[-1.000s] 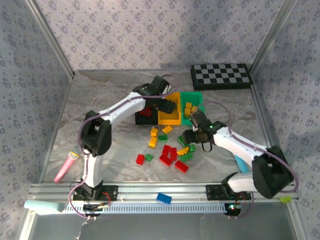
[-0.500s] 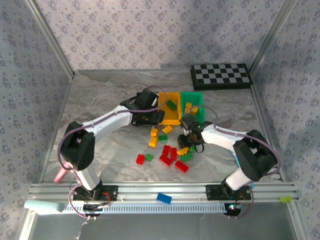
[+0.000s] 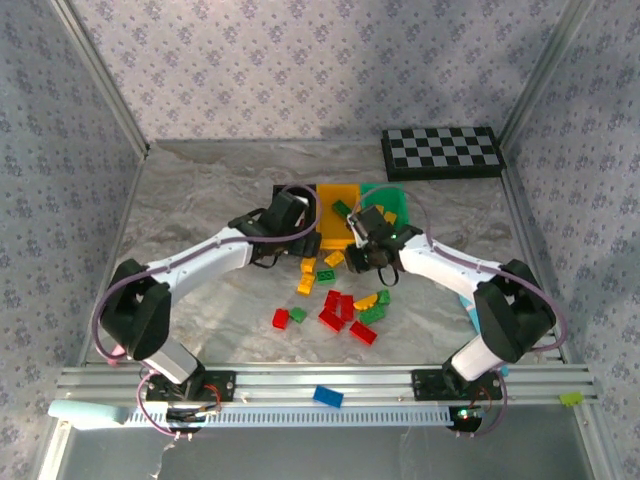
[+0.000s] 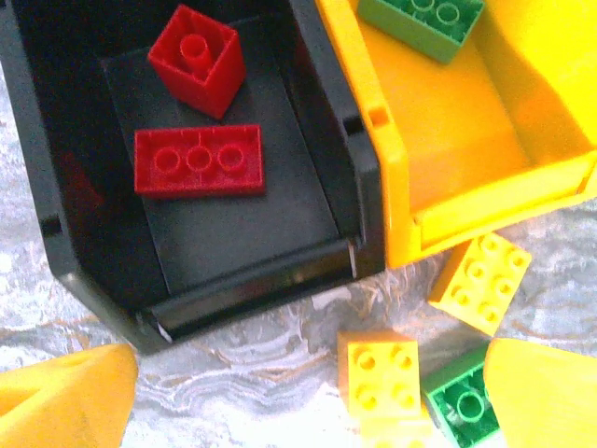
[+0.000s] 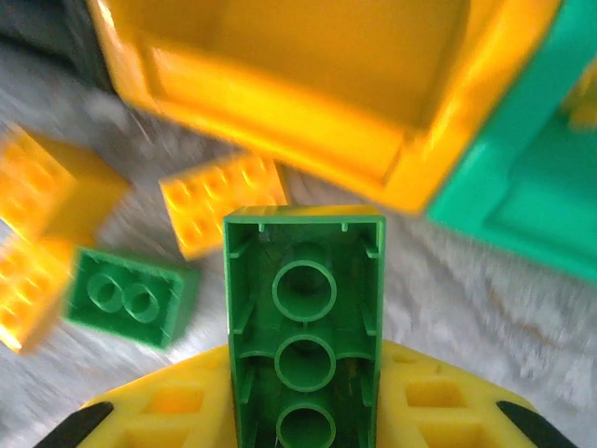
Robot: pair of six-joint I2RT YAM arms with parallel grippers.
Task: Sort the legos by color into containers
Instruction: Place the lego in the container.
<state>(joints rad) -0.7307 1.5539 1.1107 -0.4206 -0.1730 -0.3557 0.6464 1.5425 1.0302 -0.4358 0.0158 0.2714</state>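
My right gripper (image 5: 305, 397) is shut on a green lego (image 5: 304, 308), held end-on with its hollow underside showing, just in front of the yellow container (image 5: 280, 93) and the green container (image 5: 522, 177). From above, the right gripper (image 3: 358, 240) hangs at the near edge of the bins. My left gripper (image 4: 308, 411) stands open above the table in front of the black container (image 4: 56, 252), which holds two red legos (image 4: 198, 161). A green lego (image 4: 424, 21) lies in the yellow container (image 4: 392, 187). Yellow legos (image 4: 378, 373) lie below the left gripper (image 3: 296, 238).
Several loose red, yellow and green legos (image 3: 335, 310) lie on the marbled table between the arms. A checkerboard (image 3: 442, 152) sits at the back right. A blue brick (image 3: 327, 396) rests on the front rail. Metal frame posts bound the table.
My right gripper has shut on a green lego from the pile and carried it toward the bins. My left gripper has drawn back from over the bins, staying open.
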